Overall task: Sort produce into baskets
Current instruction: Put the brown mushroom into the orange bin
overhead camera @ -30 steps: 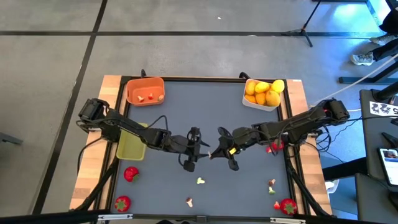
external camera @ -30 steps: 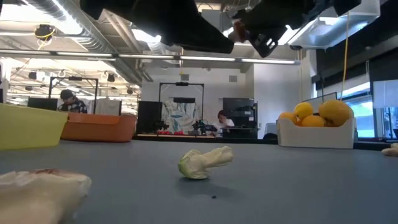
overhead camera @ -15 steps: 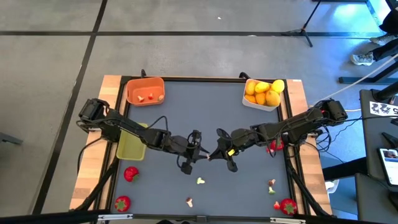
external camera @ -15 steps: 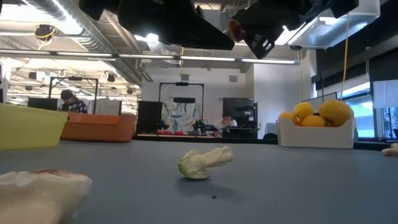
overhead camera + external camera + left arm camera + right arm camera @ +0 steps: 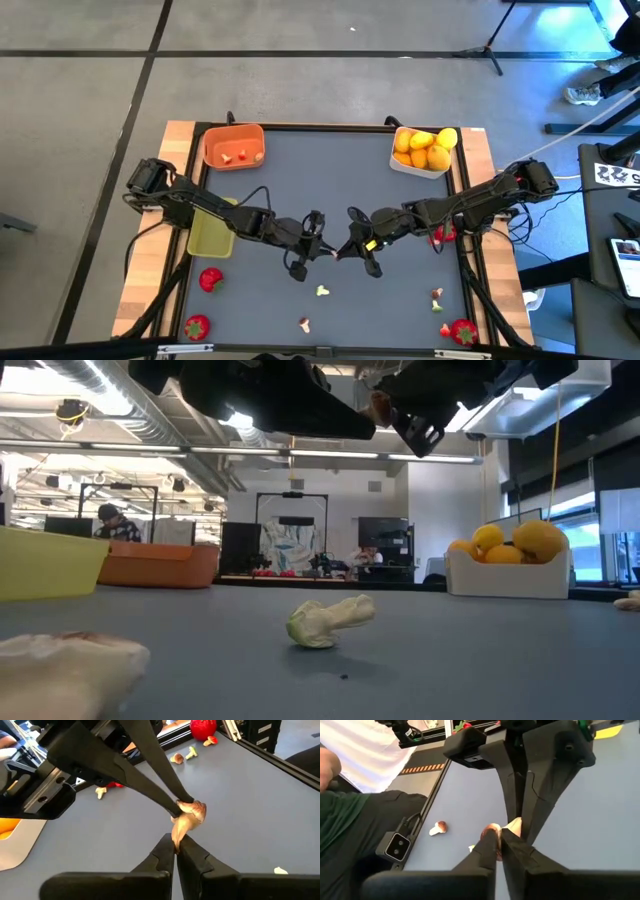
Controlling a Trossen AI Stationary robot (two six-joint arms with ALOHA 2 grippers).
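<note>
Pale mushroom at mid-frame, pinched from both sides by the left gripper and right gripper; no writing readable anywhere.

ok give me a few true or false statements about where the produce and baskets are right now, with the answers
1. The white basket holds yellow and orange citrus. True.
2. The orange basket is empty. False: a few small red bits lie in it.
3. Both grippers meet over the table's middle, the left gripper and right gripper each shut on the same small pale piece. True.
4. The yellow-green basket is full of strawberries. False: the high view shows nothing in it.
5. A red strawberry lies on the table near the yellow-green basket. True.
</note>
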